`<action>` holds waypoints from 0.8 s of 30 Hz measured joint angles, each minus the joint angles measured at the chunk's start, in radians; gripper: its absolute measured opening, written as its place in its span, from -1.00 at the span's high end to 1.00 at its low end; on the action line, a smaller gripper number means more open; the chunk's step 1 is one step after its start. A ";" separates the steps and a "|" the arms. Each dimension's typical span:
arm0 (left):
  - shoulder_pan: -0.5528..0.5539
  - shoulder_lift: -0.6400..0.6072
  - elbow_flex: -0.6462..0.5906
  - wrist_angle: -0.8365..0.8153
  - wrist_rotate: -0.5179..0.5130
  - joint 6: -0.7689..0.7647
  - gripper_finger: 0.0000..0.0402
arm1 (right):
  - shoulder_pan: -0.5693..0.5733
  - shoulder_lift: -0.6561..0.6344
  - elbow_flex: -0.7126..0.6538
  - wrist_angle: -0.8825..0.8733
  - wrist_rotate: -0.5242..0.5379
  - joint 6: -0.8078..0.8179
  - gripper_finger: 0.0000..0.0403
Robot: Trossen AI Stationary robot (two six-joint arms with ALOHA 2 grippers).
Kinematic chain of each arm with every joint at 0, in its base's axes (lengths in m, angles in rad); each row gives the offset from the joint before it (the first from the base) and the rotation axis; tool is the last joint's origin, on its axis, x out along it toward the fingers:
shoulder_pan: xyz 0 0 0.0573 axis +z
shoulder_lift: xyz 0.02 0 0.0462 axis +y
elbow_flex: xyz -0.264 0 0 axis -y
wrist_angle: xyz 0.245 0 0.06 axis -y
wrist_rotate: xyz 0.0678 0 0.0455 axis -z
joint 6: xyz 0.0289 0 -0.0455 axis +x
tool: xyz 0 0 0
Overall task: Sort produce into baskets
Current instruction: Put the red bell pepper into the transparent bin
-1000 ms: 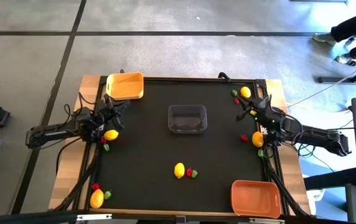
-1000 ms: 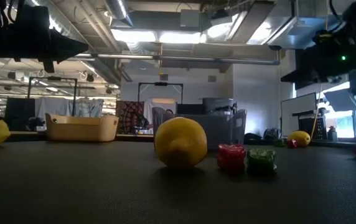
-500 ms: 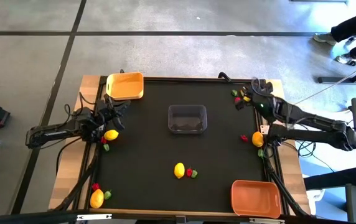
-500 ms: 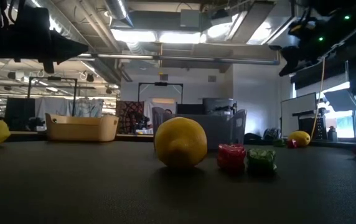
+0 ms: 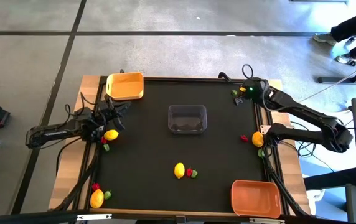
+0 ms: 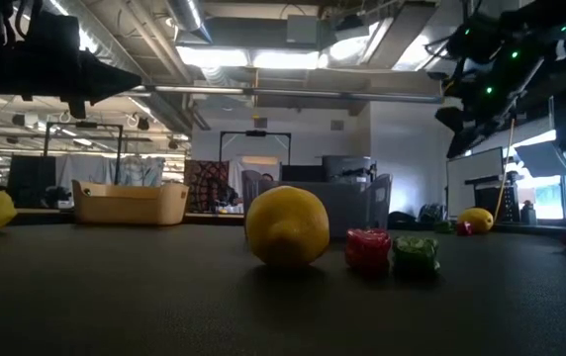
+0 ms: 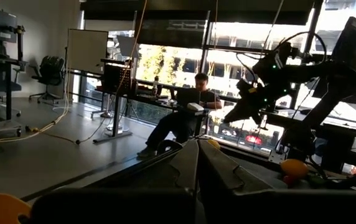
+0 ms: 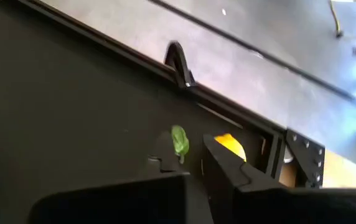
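Observation:
Three baskets stand on the black mat: yellow [image 5: 125, 86] far left, see-through [image 5: 187, 118] in the middle, orange [image 5: 256, 197] near right. My right gripper [image 5: 244, 91] is open and empty, hovering over the far-right corner. Its wrist view [image 8: 187, 155] shows a green piece [image 8: 179, 142] and a lemon [image 8: 229, 146] on the mat beyond the fingers. My left gripper [image 5: 116, 112] is shut and empty at the left edge, just beyond another lemon [image 5: 111, 134]. A lemon [image 5: 179, 170] with a red piece [image 5: 189, 172] and a green piece [image 5: 195, 175] lies mid-table toward the near edge.
More produce lies at the right edge, a mango [image 5: 257, 139] with a red piece [image 5: 244, 137], and at the near-left corner, a mango [image 5: 97, 199]. A raised frame [image 8: 184, 71] borders the mat. A person [image 7: 184, 118] sits beyond the table.
My right gripper has gone from the right edge toward the table's far edge, and its arm has stretched out. It now stands over the lemon and green piece in the far-right corner. No produce has moved.

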 joint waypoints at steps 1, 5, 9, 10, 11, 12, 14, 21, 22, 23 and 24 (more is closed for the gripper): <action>0.000 0.000 0.000 0.000 0.000 0.000 0.97 | -0.014 0.015 0.000 -0.005 -0.010 0.002 0.77; 0.000 0.000 0.000 0.000 0.000 -0.001 0.97 | -0.058 0.073 0.000 -0.018 -0.091 0.034 0.48; 0.000 0.000 0.000 0.000 0.000 -0.002 0.97 | -0.100 0.134 0.000 -0.051 -0.154 0.057 0.20; 0.000 0.000 0.000 0.001 0.000 -0.002 0.97 | -0.106 0.149 0.000 -0.055 -0.160 0.056 0.14; 0.000 0.000 0.000 0.002 0.000 -0.002 0.97 | -0.109 0.162 0.000 -0.056 -0.163 0.056 0.09; 0.000 0.000 0.000 0.004 0.000 -0.002 0.97 | -0.109 0.174 0.000 -0.054 -0.163 0.055 0.04; 0.000 0.000 0.000 0.009 0.000 -0.003 0.97 | -0.106 0.190 0.000 -0.052 -0.164 0.052 -0.03; 0.000 0.000 0.000 0.009 0.000 -0.004 0.97 | -0.106 0.235 0.000 -0.048 -0.184 0.098 -0.10; 0.000 0.000 0.000 0.009 0.000 -0.003 0.97 | -0.106 0.244 0.000 -0.048 -0.179 0.107 -0.10; 0.000 0.000 0.000 0.009 0.000 -0.004 0.97 | -0.106 0.253 0.000 -0.049 -0.178 0.112 -0.10; 0.000 0.000 0.000 0.009 0.000 -0.003 0.97 | -0.106 0.261 0.000 -0.048 -0.179 0.117 -0.10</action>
